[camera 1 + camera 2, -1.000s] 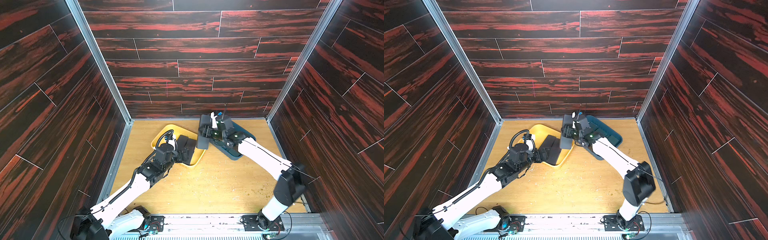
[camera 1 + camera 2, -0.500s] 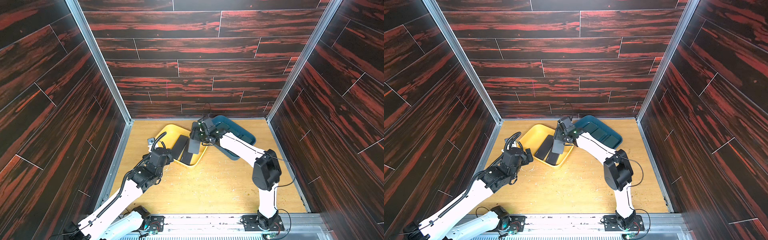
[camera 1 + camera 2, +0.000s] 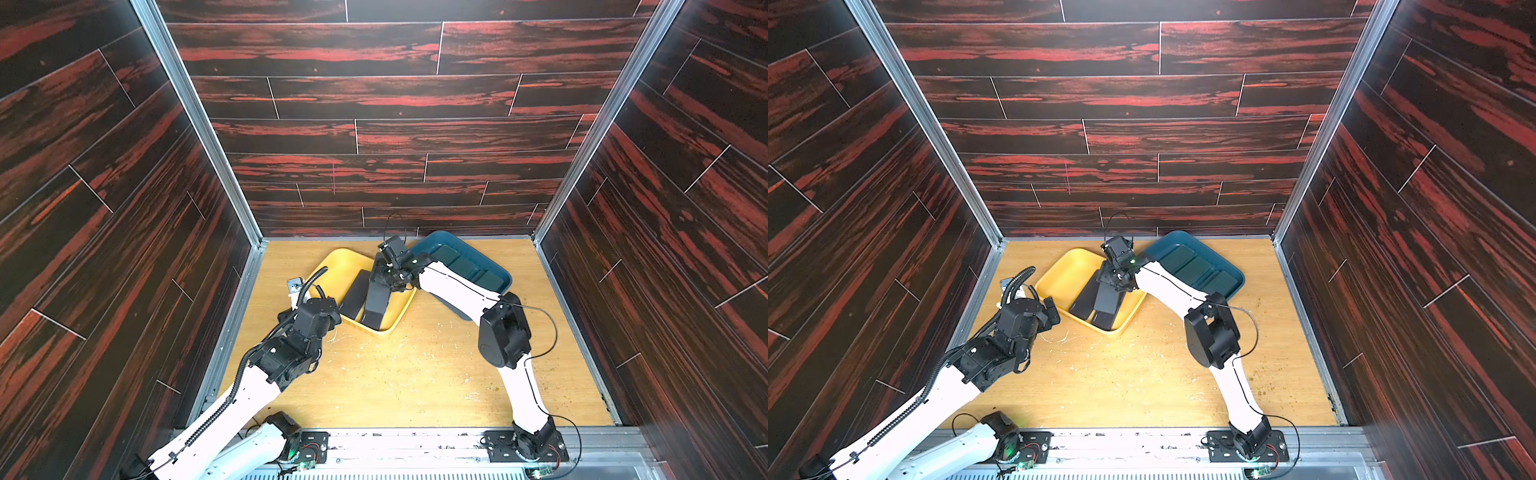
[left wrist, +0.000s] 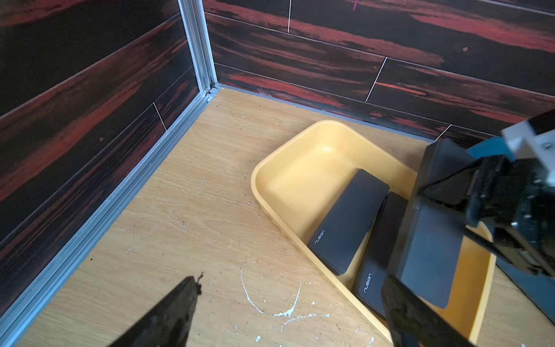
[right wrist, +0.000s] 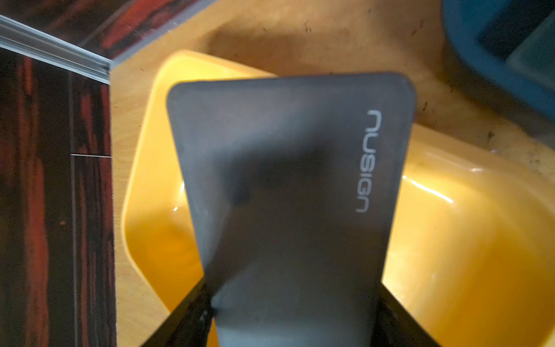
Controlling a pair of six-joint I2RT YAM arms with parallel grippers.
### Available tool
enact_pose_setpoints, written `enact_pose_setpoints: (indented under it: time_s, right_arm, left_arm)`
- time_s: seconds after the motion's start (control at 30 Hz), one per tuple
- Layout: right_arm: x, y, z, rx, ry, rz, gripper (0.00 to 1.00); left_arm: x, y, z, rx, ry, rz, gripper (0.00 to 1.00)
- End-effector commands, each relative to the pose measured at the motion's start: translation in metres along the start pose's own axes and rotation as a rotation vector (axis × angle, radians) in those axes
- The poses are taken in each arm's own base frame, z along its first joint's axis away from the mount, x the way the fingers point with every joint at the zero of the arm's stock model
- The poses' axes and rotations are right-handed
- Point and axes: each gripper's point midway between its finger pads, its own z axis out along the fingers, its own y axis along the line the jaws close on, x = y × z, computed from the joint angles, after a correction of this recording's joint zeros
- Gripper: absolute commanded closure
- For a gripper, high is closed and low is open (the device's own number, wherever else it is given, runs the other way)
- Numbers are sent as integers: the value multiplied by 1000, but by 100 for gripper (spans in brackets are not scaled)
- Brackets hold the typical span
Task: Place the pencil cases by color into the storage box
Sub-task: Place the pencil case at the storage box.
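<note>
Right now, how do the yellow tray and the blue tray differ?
Colour: the yellow tray is bright yellow, the blue tray dark teal. Contents: the yellow tray holds black pencil cases, the blue tray dark green pencil cases. Activity: the right end effector grips a black case over the yellow tray; none is at the blue tray. Both are rounded-corner trays set askew on the wooden table.

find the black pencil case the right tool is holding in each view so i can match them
Top view: held black pencil case near centre, over the yellow tray.
Top view: just left of centre, over the same tray.
Left wrist: right side, over the tray.
Right wrist: fills the middle, pale logo showing.
Shared landmark: the yellow tray.
</note>
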Motion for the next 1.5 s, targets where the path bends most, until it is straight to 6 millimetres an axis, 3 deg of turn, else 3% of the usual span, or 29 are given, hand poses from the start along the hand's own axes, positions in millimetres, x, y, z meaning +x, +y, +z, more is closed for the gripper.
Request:
enact_pose_setpoints:
  time_s: [0.0,0.33,0.8,1.23,1.47]
  right_arm:
    - [16,-7,22,43,60,20,42]
    - [27,-15,41,82,107,58,42]
    - [36,-30,52,149,135,93,41]
    - [43,-36,58,182,167,127,29]
    - [31,-25,49,163,142,119,19]
  left_arm:
    - [0,8,-2,-18,-16,-1,4]
    - [4,1,3,1,-7,-9,4]
    - [5,-4,6,17,-4,-15,4]
    - [1,-6,5,24,-7,-22,4]
    - [-7,-6,0,21,-15,-25,3]
